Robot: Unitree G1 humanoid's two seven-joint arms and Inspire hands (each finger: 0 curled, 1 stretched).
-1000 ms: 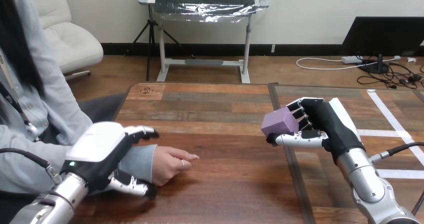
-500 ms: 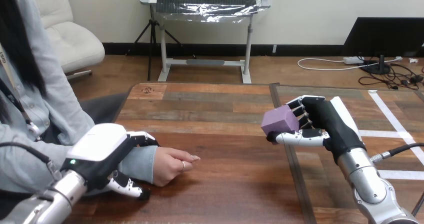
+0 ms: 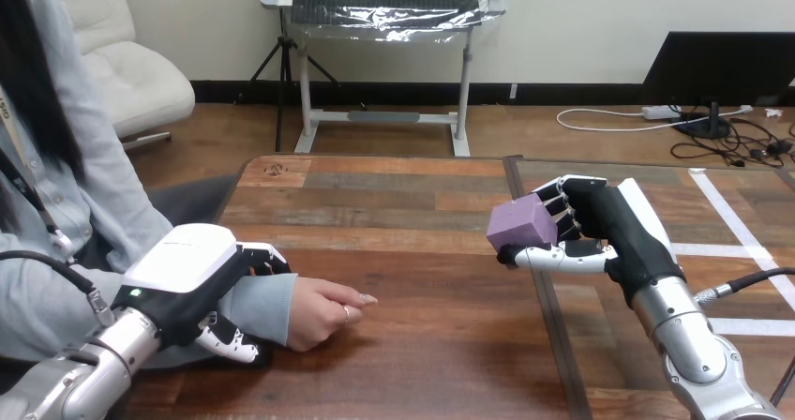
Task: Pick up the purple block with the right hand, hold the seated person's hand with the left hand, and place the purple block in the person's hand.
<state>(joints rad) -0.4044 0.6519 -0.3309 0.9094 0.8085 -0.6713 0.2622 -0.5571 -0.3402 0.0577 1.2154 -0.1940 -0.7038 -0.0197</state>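
Two small shifts: the left hand (image 3: 183, 275) has settled back, curled round the person's wrist (image 3: 267, 300), while the right hand (image 3: 609, 228) still pinches the purple block (image 3: 523, 223) above the surface (image 3: 422, 289), well short of the person's hand (image 3: 323, 312).

Bright, even light, faint sheen on the wooden table (image 3: 422, 345) (soft shadow beneath the person's hand (image 3: 323, 312))

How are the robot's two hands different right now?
The left hand curls round the person's wrist at the left side of the table; the right hand pinches the purple block over the table's right part. The left hand's white back faces up; the right hand shows mostly black, thumb nearest the camera. Both are black and white with curled fingers, each holding something.
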